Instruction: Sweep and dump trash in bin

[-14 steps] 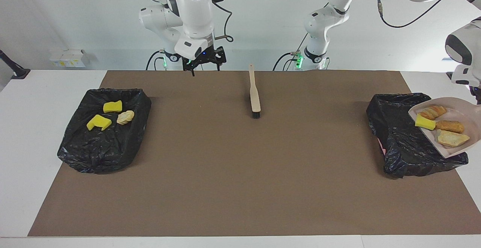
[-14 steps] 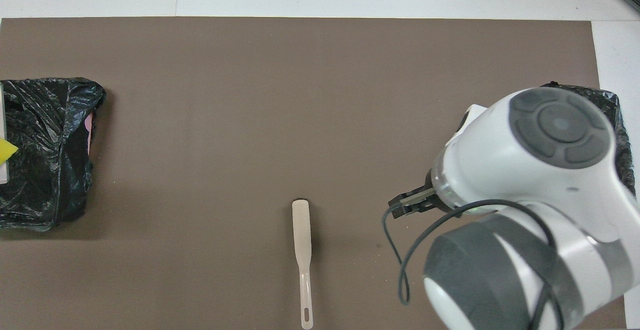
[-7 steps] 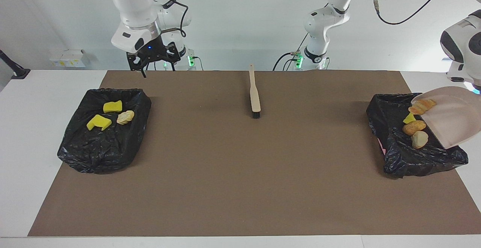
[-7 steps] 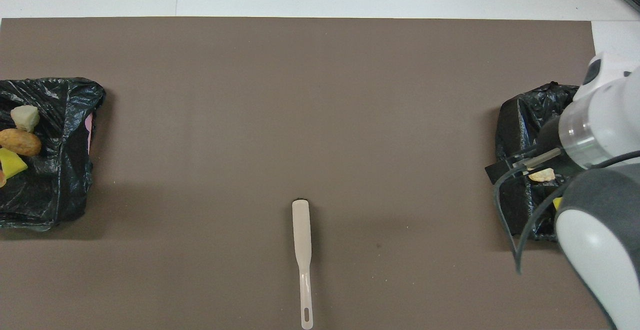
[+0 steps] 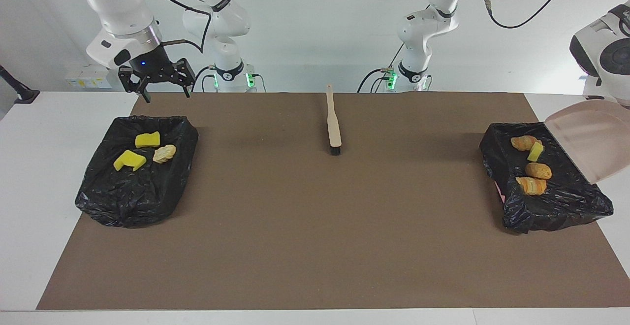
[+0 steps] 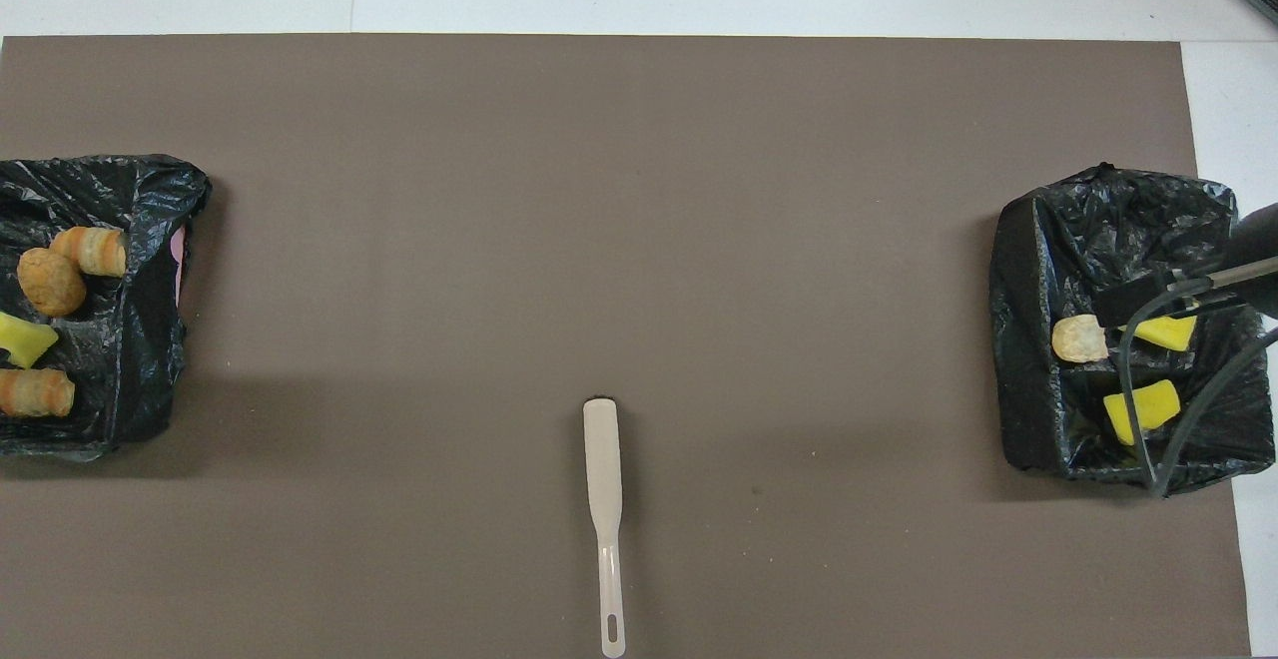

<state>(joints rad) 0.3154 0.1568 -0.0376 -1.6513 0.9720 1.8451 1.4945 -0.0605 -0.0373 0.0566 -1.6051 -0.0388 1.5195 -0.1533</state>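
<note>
- Notably, no legible writing was observed.
- Trash [image 5: 530, 163] was deposited in the bin [image 5: 566, 207] at the left arm's end.
- The dustpan [image 5: 588, 140] was held tilted above it; the left gripper was hidden, closed.
- The right gripper [image 5: 153, 88] was spread wide, empty, over the table edge.

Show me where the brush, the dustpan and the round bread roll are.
brush [image 5: 334, 129]: facing view, on the wooden back above the bristles.
dustpan [image 5: 588, 140]: facing view, on the bare tilted scoop.
round bread roll [image 5: 538, 170]: facing view, on its top, in the bin.

A robotics lab: two white arms [image 5: 423, 24] bolted behind a bare, brown-matted table [image 5: 315, 246].
</note>
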